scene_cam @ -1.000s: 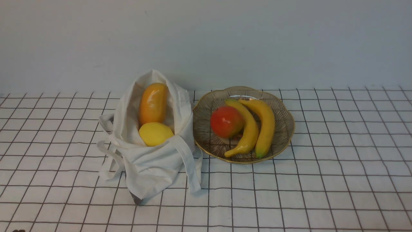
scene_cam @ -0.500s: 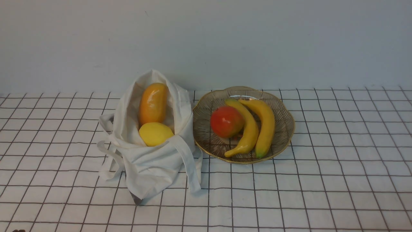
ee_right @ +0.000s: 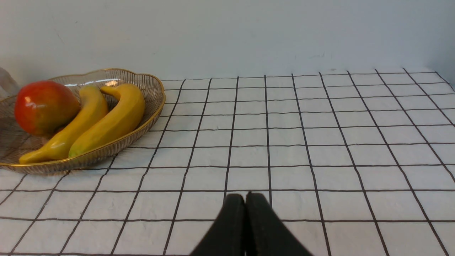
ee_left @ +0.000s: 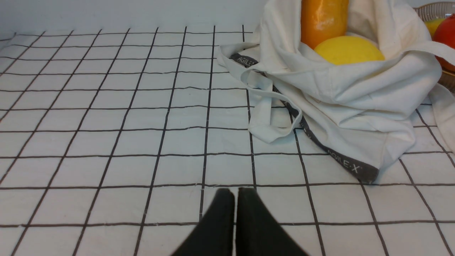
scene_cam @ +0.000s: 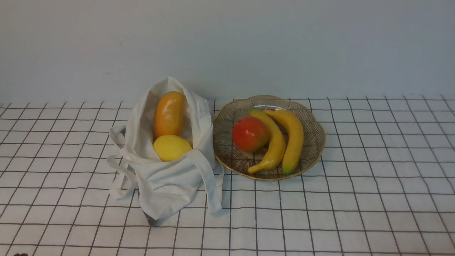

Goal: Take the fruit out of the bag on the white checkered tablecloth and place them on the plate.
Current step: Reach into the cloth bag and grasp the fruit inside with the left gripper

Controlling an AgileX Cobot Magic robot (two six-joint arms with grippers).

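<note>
**Both grippers shut and empty; fruit in the bag**

Nearest, the wrist views show what the front view lacks: the left gripper (ee_left: 234,193) and the right gripper (ee_right: 245,197). Each has its black fingers pressed together, holding nothing, low over the white checkered tablecloth (scene_cam: 355,199). Ahead of the left gripper, well apart, slumps the soft white cloth bag (ee_left: 355,106). Only this wrist view shows the lettering on the grey band along its edge. In the bag's open mouth lies the oval yellow lemon (scene_cam: 172,147), with the glossy oblong orange-yellow fruit (scene_cam: 169,113) behind it. Just beside the bag, on its right, the brownish glass plate with a wavy gold rim (scene_cam: 312,142) carries two curved yellow bananas (scene_cam: 295,138) and a round red-and-green fruit (scene_cam: 250,134), well apart from the right gripper.
</note>
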